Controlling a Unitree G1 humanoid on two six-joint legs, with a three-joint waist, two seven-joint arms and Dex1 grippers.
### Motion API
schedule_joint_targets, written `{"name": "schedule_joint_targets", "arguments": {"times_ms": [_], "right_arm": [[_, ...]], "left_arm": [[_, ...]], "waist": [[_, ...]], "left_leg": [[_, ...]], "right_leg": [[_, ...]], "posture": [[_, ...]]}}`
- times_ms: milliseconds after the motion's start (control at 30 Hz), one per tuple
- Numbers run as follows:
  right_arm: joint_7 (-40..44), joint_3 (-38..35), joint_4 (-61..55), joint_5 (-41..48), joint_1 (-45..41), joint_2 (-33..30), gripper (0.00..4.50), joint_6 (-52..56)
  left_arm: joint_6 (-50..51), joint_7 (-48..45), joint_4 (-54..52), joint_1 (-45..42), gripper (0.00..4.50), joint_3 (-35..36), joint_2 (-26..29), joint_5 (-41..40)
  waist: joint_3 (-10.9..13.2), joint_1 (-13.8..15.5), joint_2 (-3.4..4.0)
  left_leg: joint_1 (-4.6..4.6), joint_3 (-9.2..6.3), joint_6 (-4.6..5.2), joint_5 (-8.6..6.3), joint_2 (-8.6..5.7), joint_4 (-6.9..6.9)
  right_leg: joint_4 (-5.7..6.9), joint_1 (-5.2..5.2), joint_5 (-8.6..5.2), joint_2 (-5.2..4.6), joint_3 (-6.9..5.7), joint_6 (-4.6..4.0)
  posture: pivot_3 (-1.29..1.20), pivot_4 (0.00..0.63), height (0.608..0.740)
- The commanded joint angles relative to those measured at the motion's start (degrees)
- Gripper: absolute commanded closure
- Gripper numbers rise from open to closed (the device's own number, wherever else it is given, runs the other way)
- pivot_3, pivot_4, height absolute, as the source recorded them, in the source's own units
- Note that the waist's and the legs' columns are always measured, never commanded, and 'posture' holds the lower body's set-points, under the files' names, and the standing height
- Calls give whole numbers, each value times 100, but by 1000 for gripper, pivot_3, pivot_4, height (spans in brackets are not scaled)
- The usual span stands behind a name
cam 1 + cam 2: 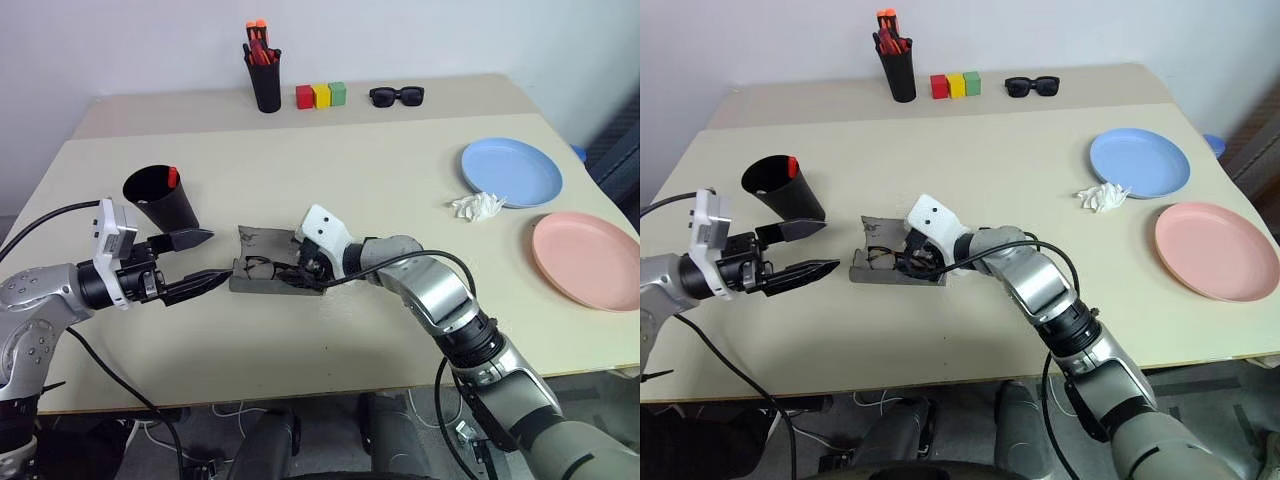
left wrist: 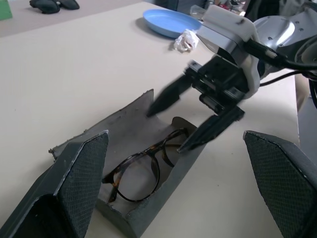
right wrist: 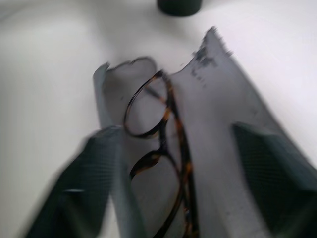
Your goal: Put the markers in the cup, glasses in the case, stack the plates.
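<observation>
Tortoiseshell plastic-frame glasses (image 2: 141, 168) lie inside the open grey case (image 2: 130, 212) directly beneath my released right gripper (image 2: 190, 120); I judge them light and fragile, best held at the bridge.

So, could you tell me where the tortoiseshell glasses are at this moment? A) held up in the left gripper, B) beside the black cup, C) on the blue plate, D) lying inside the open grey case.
D: the glasses lie inside the open grey case, with the right gripper open just above them and the left gripper open and empty beside the case.
</observation>
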Motion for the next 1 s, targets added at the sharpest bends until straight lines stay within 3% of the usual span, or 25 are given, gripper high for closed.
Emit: {"name": "schedule_joint_targets", "arguments": {"times_ms": [33, 167, 267, 433, 567, 767, 1000], "right_arm": [[-64, -693, -269, 340, -161, 150, 68, -110], [133, -1740, -604, 1189, 92, 249, 68, -336], [463, -2141, -797, 1438, 473, -147, 68, -602], [1162, -2333, -1078, 1407, 1226, -1069, 0, -1444], [1041, -2340, -1083, 1473, 1310, -1149, 0, -1478], [765, -2177, -1054, 1339, 1247, -1046, 0, -1604], [622, -2107, -1028, 1307, 1292, -1033, 0, -1719]], "left_arm": [[-310, 173, 156, -225, 0, 5, -137, 220], [-505, 416, 471, -701, 0, -185, -449, 424], [-790, 756, 901, -1225, 0, -456, -778, 821], [-1207, 1463, 1445, -1967, 2257, -1043, -1477, 1577], [-1434, 2188, 2042, -2613, 4404, -1212, -2080, 2042], [-1133, 2298, 2812, -3252, 4464, -2042, -2341, 2792], [646, 1598, 2769, -3651, 4464, -2568, -1938, 2704]], "waist": [[0, 11, -1], [-1, 53, -1], [-4, 65, -6], [-4, 46, -10], [-3, -11, -12], [-3, 43, -12], [-2, 9, -14]], "left_leg": [[0, 0, 0, 0, 0, 0], [-3, -1, -3, 2, 0, 1], [-1, -2, -3, 2, -1, 3], [1, 4, -3, 2, -4, 4], [6, 11, -7, 4, 1, 6], [2, 11, -10, 7, 0, 11], [-1, 8, -8, 5, -2, 15]], "right_leg": [[0, 0, 1, 0, 0, -1], [-3, 0, 3, 0, 0, -3], [-5, 7, 4, 0, -1, -3], [-19, 16, 9, -1, -1, 5], [-18, 15, 14, 2, 2, 0], [-17, 16, 17, 3, 3, 3], [-16, 14, 22, 4, 4, 10]], "posture": [[0, 150, 740], [0, 150, 740], [0, 150, 740], [0, 150, 740], [0, 150, 740], [0, 150, 740], [0, 150, 740]]}}
